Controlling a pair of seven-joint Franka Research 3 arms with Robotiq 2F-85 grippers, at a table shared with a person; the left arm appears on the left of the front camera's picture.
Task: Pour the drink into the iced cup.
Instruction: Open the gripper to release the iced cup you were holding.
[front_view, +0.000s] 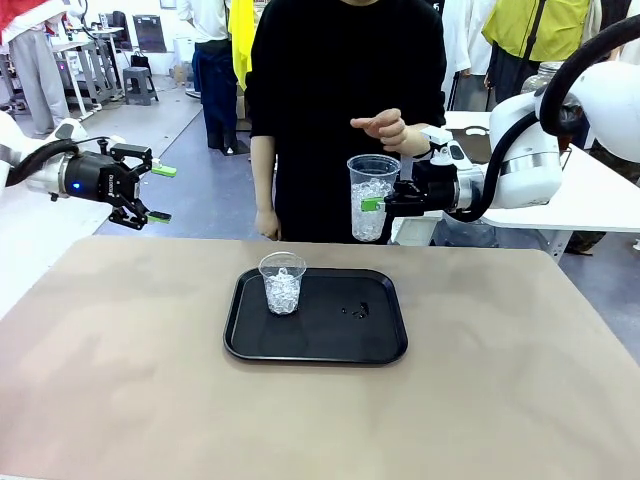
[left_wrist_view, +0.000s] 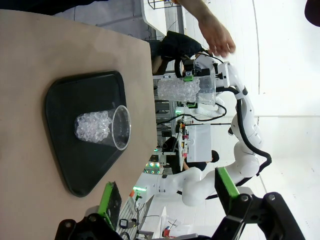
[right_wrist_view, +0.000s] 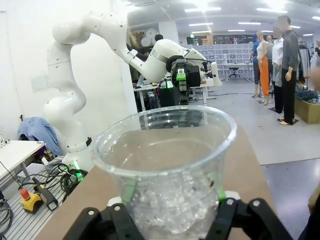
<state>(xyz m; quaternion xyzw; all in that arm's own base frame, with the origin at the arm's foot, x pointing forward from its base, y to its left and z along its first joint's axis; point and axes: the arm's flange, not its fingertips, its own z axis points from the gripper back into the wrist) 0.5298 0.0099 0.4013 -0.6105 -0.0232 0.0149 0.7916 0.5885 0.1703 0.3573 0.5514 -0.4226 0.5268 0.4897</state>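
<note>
Bright, even light falls from ceiling strip lights (right_wrist_view: 220, 9) overhead, so the black tray (front_view: 330, 340) throws only a thin, soft shadow on the tan table (front_view: 120, 380) and shows a pale sheen along its rim. In the left wrist view the far white background is washed out almost to blank, and the person's hand (left_wrist_view: 216, 39) is smeared by motion blur (the wide lens also bows the table's edge). In the right wrist view the ice-filled cup (right_wrist_view: 167, 165) looms near and slightly soft, and the far room is sharp.
</note>
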